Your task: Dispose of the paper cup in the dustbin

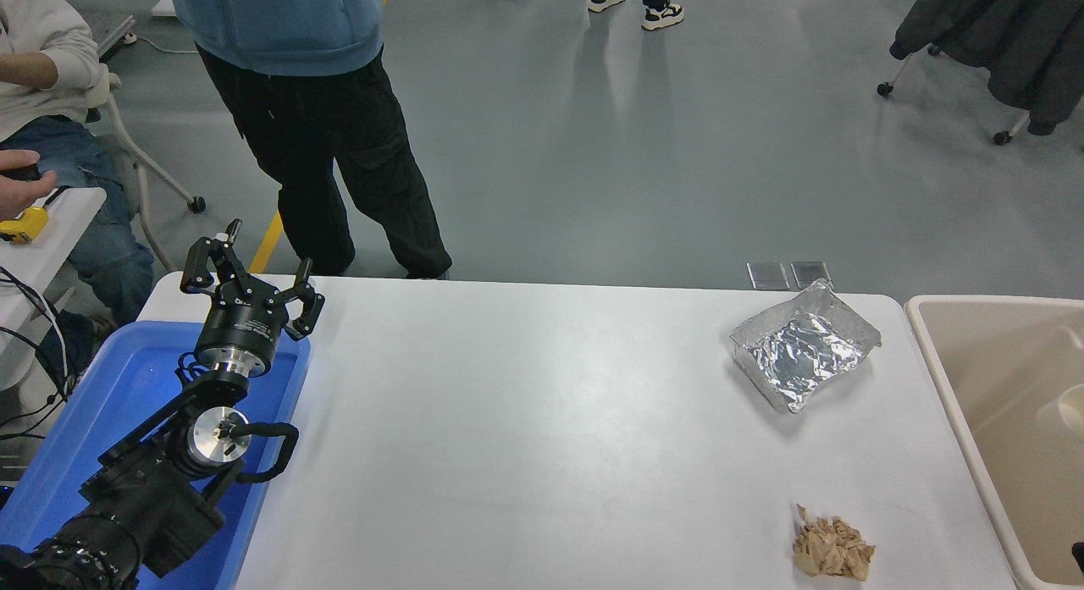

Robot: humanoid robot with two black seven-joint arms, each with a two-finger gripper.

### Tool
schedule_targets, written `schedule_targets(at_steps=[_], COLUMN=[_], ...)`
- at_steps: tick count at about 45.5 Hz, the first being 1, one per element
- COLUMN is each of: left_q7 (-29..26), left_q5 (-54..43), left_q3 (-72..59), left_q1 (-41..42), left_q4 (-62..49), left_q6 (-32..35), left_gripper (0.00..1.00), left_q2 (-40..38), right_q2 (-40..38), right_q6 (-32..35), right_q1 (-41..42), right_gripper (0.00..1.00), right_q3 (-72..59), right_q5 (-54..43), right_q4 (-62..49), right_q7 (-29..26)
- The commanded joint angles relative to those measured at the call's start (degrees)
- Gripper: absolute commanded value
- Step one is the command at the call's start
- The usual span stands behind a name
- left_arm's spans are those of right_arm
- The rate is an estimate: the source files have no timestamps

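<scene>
The paper cup (1070, 409) lies inside the beige dustbin (948, 378) at the right edge of the picture. It lies on its side with its cream inside partly facing me, and the frame edge cuts it off. My left gripper (252, 273) is open and empty, parked over the far end of the blue tray at the lower left. My right gripper is out of view; only a dark sliver (1079, 556) shows at the bottom right edge, over the bin.
A crinkled silver foil tray (804, 346) sits at the table's far right. A crumpled brown paper wad (832, 549) lies near the front right. A blue tray (127, 387) stands at the left. People stand and sit beyond the table's far left.
</scene>
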Motion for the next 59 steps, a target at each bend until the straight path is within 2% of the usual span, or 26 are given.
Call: schedule_targets(at_steps=[1,36,39,43,46,52,59], left_q7=[0.03,0.03,0.03,0.03,0.03,0.03,0.03], left_q5=[0.00,0.00,0.00,0.00,0.00,0.00,0.00], left_q3=[0.00,0.00,0.00,0.00,0.00,0.00,0.00], left_q1=[-0.01,-0.01,-0.01,-0.01,-0.01,-0.01,-0.01], left_q4=[0.00,0.00,0.00,0.00,0.00,0.00,0.00], left_q6=[0.00,0.00,0.00,0.00,0.00,0.00,0.00], left_gripper=[1.00,1.00,1.00,1.00,1.00,1.00,1.00], left_q2=[0.00,0.00,0.00,0.00,0.00,0.00,0.00], right_q2=[-0.18,0.34,-0.18,-1.41,-3.17,-5.28,-12.83], right_q6=[-0.23,0.47,2.92,13.11,17.60,19.11,19.11], right_q1=[0.19,6.08,6.34,6.95,7.13,7.22,7.22], right_gripper=[1.00,1.00,1.00,1.00,1.00,1.00,1.00], right_q3=[0.15,0.32,1.46,9.27,14.37,16.85,22.11], right_q5=[0.08,-0.01,0.87,5.78,7.46,7.55,7.55], right_q4=[-0.09,0.18,0.35,0.18,0.70,6.40,24.14], right_q7=[-0.04,0.31,0.31,0.31,0.31,0.40,0.49])
